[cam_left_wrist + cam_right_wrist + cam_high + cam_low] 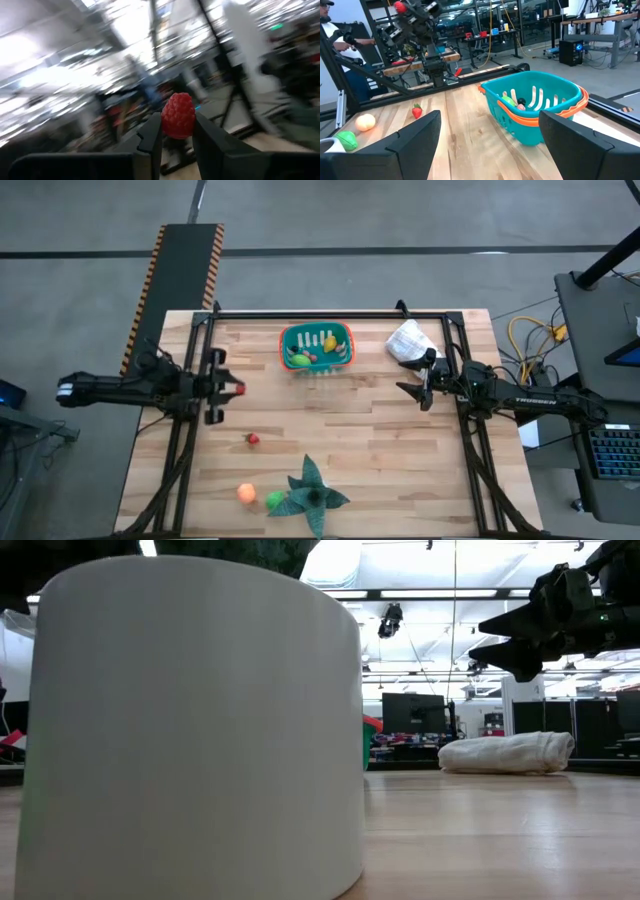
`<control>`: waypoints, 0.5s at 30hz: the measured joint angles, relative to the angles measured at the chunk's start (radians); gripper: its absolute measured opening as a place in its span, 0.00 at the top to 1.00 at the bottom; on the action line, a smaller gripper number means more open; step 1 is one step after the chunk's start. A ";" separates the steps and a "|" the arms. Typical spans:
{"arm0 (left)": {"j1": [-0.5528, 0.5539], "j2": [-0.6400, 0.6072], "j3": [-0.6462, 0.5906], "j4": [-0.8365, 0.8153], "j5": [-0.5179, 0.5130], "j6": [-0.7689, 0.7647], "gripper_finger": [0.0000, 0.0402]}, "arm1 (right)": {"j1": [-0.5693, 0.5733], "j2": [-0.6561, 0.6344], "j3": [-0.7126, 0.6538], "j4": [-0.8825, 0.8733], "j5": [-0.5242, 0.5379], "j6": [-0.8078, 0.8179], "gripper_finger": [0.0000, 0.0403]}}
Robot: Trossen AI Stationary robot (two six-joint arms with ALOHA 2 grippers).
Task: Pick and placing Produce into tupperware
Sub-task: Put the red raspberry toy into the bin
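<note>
My left gripper (237,388) hovers over the table's left part, shut on a red raspberry-like piece of produce (178,114). The teal tupperware (318,347) with an orange-red rim stands at the far middle, holding a green piece (298,361) and a yellow piece (330,344). A small red piece (253,439), an orange piece (246,492) and a green piece (275,500) lie on the near part of the table. My right gripper (490,135) stands open to the right of the tupperware, with nothing between its fingers. My left gripper pinches the red raspberry-like piece by its two sides (168,125) between its two fingers (150,136). The fingers come from the table's left, about level and tipped slightly upward. The piece sits upright at their free ends, lifted clear of the table.
A dark green star-shaped leafy thing (312,492) lies beside the near produce. A wrinkled white cloth (410,342) lies at the far right, close to my right gripper. In the low view a large white cylinder (200,720) hides most of the table. Bare wood lies mid-table.
</note>
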 joint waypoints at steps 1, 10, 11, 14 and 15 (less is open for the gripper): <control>0.000 0.009 0.003 0.000 -0.049 0.000 0.84 | 0.000 0.000 0.000 0.000 0.000 0.000 0.19; 0.000 0.098 0.024 0.060 -0.611 -0.042 0.84 | 0.000 0.000 0.000 0.000 0.000 0.000 0.19; 0.000 0.115 0.024 0.075 -0.660 -0.033 0.84 | 0.000 0.000 0.000 0.000 0.000 0.000 0.19; 0.000 0.163 0.024 0.109 -0.813 -0.018 0.84 | 0.000 0.000 0.000 0.000 0.000 0.000 0.19; 0.000 0.180 0.026 0.113 -0.858 -0.016 0.84 | 0.000 0.000 0.000 0.000 0.000 0.000 0.19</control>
